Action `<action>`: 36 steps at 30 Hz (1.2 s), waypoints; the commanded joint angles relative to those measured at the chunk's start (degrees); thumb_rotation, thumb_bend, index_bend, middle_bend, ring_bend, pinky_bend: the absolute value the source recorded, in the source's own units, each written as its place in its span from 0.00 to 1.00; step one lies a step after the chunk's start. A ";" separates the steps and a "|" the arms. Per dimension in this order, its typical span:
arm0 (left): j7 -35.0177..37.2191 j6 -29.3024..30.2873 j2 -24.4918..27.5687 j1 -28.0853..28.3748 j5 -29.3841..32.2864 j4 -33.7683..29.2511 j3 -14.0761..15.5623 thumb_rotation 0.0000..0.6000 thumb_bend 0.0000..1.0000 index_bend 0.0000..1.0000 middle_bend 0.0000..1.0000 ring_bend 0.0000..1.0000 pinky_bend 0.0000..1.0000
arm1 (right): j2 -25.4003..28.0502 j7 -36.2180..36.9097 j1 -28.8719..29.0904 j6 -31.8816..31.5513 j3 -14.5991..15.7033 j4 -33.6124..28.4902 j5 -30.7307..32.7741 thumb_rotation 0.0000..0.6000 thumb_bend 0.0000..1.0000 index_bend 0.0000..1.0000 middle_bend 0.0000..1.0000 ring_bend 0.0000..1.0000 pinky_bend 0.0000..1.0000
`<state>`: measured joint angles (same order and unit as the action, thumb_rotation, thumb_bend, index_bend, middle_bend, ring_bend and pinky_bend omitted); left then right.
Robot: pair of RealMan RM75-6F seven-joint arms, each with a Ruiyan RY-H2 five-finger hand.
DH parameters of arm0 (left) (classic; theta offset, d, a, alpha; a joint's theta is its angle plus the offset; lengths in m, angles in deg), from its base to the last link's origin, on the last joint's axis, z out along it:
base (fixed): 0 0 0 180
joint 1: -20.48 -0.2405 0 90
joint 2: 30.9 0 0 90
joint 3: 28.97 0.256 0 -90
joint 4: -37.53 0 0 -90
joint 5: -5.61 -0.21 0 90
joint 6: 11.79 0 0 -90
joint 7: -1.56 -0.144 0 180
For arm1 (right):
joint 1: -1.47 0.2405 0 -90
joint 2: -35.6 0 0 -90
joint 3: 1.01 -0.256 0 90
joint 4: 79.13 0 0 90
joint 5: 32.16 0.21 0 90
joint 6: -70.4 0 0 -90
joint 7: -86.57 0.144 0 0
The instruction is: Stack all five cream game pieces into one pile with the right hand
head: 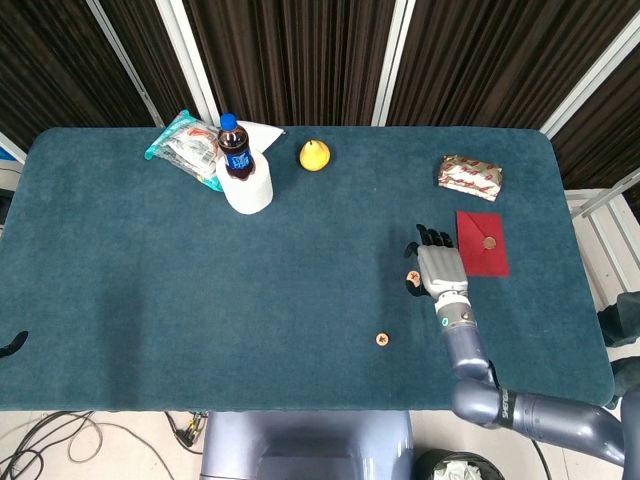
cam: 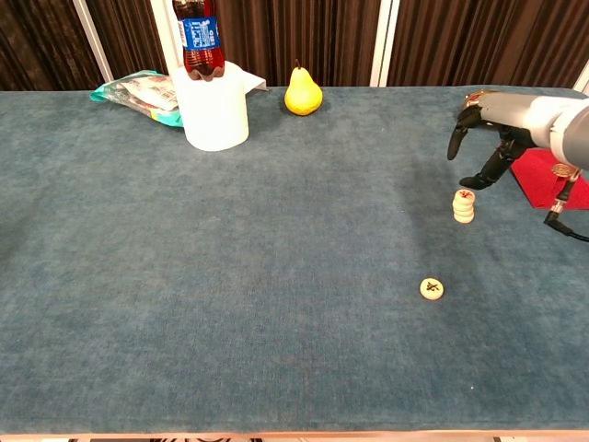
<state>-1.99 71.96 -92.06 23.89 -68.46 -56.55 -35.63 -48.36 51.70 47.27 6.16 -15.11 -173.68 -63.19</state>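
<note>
Head view: right hand (head: 441, 268) hovers fingers apart, holding nothing, beside the pile (head: 412, 279); we judge it clear of the stack to avoid toppling it. Chest view: pile (cam: 464, 206) upright, one loose piece (cam: 432, 288) nearer the front edge, well apart. Left hand barely seen.

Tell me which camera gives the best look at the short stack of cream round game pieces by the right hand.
The chest view: it shows the short stack of cream round game pieces from the side, standing clear below the right hand, with its layers visible. The head view looks straight down, so the stack appears as one disc at the hand's edge.
</note>
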 commanded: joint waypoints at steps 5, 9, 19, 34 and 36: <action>-0.08 0.02 -0.06 0.01 0.12 -0.05 -0.06 1.00 0.16 0.06 0.00 0.00 0.00 | 2.79 4.92 -6.38 -5.65 6.78 -10.08 -14.29 1.00 0.39 0.35 0.00 0.00 0.00; 0.02 0.00 0.00 -0.02 0.15 -0.23 -0.05 1.00 0.17 0.06 0.00 0.00 0.00 | 2.59 5.56 -8.29 -6.44 11.11 -11.10 -21.90 1.00 0.39 0.35 0.00 0.00 0.00; 0.23 -0.09 0.24 -0.06 0.05 -0.39 0.03 1.00 0.17 0.06 0.00 0.00 0.00 | -1.62 9.16 -11.20 -6.17 15.44 -6.64 -32.51 1.00 0.39 0.35 0.00 0.00 0.00; 0.21 -0.15 0.33 -0.06 0.05 -0.42 0.07 1.00 0.16 0.06 0.00 0.00 0.00 | -9.12 10.32 -12.60 -4.63 15.66 3.33 -38.34 1.00 0.39 0.35 0.00 0.00 0.00; 0.20 -0.15 0.33 -0.06 0.05 -0.44 0.07 1.00 0.16 0.06 0.00 0.00 0.00 | -9.23 10.47 -12.72 -4.15 15.58 3.72 -38.29 1.00 0.39 0.35 0.00 0.00 0.00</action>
<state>-1.78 71.80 -91.73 23.84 -68.41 -56.99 -35.55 -57.47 62.07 34.65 1.80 0.51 -170.14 -101.46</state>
